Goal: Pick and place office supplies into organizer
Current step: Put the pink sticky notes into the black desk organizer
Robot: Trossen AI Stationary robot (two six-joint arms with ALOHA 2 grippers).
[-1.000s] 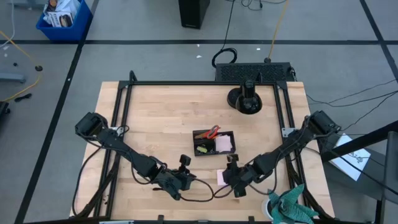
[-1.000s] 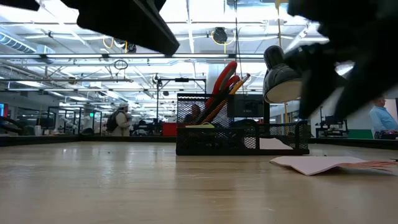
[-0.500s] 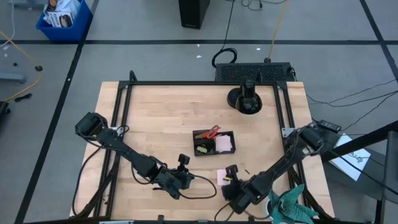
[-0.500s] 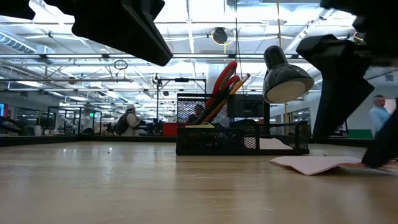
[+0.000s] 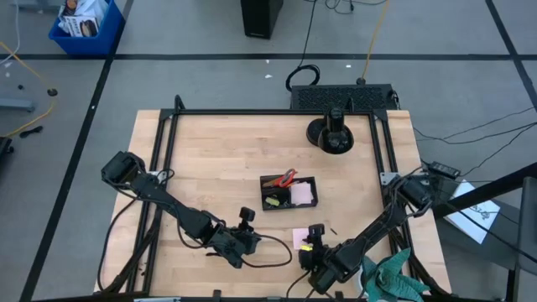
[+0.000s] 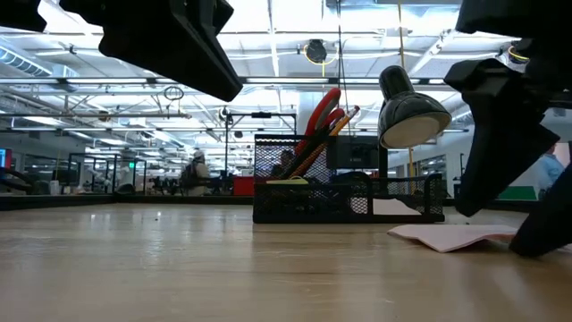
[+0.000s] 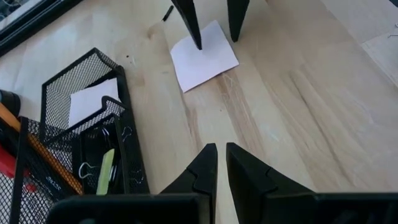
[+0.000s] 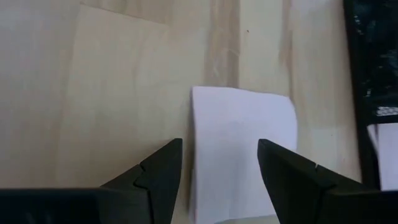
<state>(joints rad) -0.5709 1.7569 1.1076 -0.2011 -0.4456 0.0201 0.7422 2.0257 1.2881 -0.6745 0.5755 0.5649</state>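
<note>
Sticky note [image 5: 299,237]: lies flat on the table [image 5: 226,159], alone, near the front edge and just in front of the organizer [image 5: 288,191]; pale pink seen from above, one edge lifting slightly in the low view.
Organizer: black mesh tray toward the middle of the table, already holding the scissors [image 6: 320,116], pencils, clips and another note.
Right gripper [image 8: 217,163]: over the note's front edge, jaws half open, one finger on each side of it, holding nothing.
Left gripper [image 7: 221,163]: well above bare wood beside the note, jaws nearly closed, empty.
Handling: the note looks very light, thin and floppy, likely to slide or buckle.
Where to grip: probably best pinched at the lifted edge.
</note>
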